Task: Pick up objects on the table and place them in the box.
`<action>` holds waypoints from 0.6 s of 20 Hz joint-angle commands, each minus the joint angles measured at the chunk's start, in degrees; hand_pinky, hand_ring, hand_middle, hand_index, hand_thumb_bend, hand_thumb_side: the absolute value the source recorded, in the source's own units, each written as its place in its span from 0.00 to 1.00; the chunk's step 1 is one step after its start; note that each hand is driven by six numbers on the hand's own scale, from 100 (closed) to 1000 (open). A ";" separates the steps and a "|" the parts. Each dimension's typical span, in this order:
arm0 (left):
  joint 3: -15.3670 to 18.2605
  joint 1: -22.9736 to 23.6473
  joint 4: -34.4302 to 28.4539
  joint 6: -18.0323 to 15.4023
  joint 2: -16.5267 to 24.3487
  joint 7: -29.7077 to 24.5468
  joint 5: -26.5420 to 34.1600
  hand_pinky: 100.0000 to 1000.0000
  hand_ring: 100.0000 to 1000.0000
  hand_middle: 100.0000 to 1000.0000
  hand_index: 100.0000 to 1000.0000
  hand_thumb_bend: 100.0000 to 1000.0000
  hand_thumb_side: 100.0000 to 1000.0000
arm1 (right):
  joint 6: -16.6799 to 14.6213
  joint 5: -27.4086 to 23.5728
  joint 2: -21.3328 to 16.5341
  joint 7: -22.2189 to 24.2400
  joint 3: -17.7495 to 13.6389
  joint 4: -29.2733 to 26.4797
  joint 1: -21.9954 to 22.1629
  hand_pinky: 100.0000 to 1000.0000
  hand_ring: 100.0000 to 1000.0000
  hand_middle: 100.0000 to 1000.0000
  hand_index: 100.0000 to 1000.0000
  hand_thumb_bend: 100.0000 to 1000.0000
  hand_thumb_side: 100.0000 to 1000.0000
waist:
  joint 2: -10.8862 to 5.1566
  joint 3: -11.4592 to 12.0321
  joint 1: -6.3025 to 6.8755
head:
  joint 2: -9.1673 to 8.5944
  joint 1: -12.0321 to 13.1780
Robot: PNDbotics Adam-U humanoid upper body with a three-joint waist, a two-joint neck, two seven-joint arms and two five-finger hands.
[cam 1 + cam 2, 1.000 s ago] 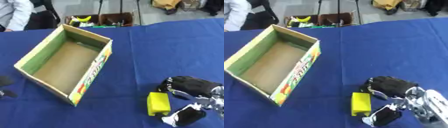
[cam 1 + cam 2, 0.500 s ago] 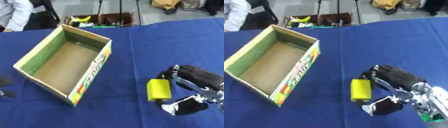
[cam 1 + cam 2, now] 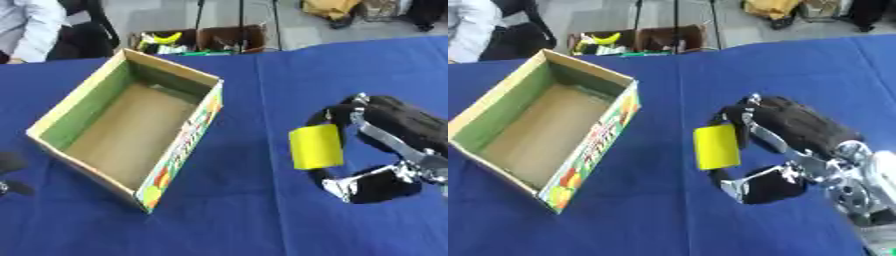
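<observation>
Far left edge of my left eye view, a dark bit of the left robot hand (image 3: 10,165) pokes in low over the blue tabletop (image 3: 262,220); too little shows, so I cannot tell whether its fingers are straight or curled. Next over, the box (image 3: 179,150): open-topped cardboard, green on the inner long wall, brown floor, fruit print along the near outer side, sitting askew on the tabletop with its near corner toward me. I see nothing lying in it. Behind it, past the far tabletop edge, a second brown carton (image 3: 229,39) on the floor with yellow and green stuff inside, and a person in a light shirt at the top left corner, not touching anything. Right of the box, with a strip of blue cloth between them, the yellow block (image 3: 717,146): a bright yellow rectangular thing, upright-ish, slightly tilted, well apart from the box wall. My right robot hand (image 3: 785,145) comes in from the lower right and has hold of it: black fingers (image 3: 737,114) curl over the block's top edge and far side, the thumb (image 3: 754,184) comes in under its lower end, so the block is pinched between them. Block looks lifted off the cloth, but I can't tell for sure. Silver joints and wrist trail off to the lower right corner.
</observation>
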 commanded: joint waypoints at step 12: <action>-0.33 0.79 -1.14 0.11 0.82 -0.43 0.18 0.38 0.64 0.63 0.90 0.00 0.98 | 2.71 2.86 7.65 -0.67 -0.20 1.25 -16.90 0.61 0.54 0.30 0.46 0.00 0.18 | -2.53 1.51 -0.58 | -0.12 -0.86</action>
